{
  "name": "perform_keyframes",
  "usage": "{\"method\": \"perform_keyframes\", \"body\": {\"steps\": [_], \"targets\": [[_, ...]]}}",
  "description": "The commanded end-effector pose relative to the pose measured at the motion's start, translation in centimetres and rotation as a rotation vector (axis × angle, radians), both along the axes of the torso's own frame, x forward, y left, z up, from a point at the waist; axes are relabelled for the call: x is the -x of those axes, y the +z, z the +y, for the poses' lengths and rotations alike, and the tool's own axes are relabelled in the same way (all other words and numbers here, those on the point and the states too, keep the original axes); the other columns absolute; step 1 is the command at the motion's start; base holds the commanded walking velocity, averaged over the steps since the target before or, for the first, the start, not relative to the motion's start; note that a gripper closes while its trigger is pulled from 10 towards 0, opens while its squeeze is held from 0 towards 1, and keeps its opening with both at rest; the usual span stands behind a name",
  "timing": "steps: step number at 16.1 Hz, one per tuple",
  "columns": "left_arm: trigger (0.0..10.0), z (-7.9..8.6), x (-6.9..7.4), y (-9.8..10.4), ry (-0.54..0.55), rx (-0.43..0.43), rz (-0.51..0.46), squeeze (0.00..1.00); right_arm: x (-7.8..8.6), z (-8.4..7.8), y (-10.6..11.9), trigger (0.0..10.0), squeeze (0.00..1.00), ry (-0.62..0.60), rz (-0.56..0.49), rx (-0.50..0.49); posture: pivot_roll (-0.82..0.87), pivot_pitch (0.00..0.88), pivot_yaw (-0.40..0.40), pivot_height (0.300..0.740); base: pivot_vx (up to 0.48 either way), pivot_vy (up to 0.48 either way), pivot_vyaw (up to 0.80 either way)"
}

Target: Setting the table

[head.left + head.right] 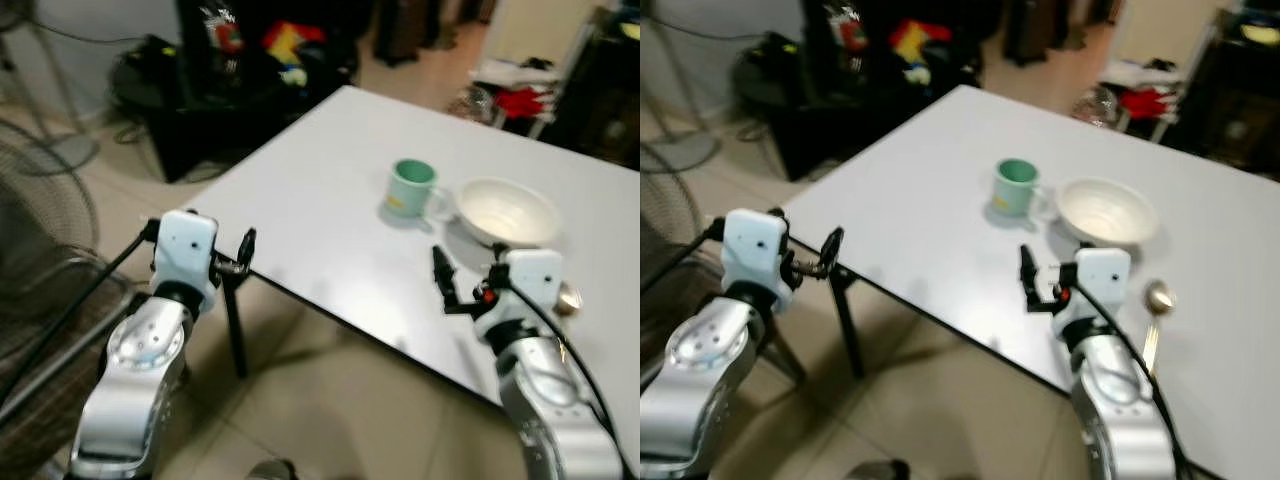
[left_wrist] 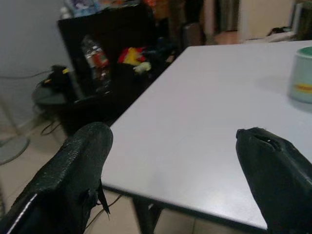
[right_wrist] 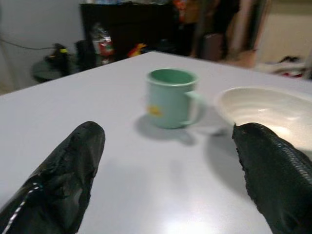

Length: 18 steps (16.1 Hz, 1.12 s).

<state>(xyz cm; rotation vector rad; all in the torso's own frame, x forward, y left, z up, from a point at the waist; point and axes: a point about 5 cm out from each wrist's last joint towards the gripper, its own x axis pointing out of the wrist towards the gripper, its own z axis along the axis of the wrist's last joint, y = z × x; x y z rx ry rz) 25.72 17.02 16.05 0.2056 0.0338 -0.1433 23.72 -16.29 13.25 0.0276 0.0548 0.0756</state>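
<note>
Tableware sits at the centre right of the frame on the smooth white table (image 1: 300,210): a glossy mint-green mug (image 1: 412,189) with a handle, beside a shallow cream bowl (image 1: 506,212), and a metal spoon (image 1: 1156,312) lower right. Both the left gripper (image 2: 175,170) and right gripper (image 3: 168,170) hover with fingers spread, holding nothing (a reach seems in hand). Next, probably, the right closes on the mug's rounded wall.

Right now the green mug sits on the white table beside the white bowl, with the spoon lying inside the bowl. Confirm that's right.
Not quite. The green mug does sit on the white table beside the white bowl, but the spoon lies on the table outside the bowl, nearer the robot, as the right eye view shows.
</note>
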Motion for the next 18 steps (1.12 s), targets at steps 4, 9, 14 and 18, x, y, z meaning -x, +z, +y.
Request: {"method": "perform_keyframes", "body": {"steps": [4,9,14,18], "targets": [[10.0,0.2,-0.2,-0.3,-0.010,0.027,0.018,0.00,0.0,-0.3,-0.2,10.0,1.00,0.022,0.009,-0.008,0.08,0.000,0.016,0.740,0.000,0.000,0.80],[10.0,-0.1,0.2,-0.4,-0.033,0.030,0.026,0.00,-0.3,0.8,-0.1,10.0,1.00,0.086,-0.001,-0.037,0.10,0.000,-0.009,0.740,0.000,0.000,0.80],[10.0,0.7,-0.3,-0.1,0.025,0.034,0.013,0.00,-0.6,1.2,-0.2,10.0,1.00,0.076,0.011,-0.059,0.11,0.000,-0.013,0.740,0.000,0.000,0.80],[10.0,0.5,-0.4,0.3,0.009,0.038,0.004,0.00,-0.9,1.4,-0.2,10.0,1.00,0.083,0.003,-0.097,0.12,0.000,-0.012,0.740,0.000,0.000,0.80]]}}
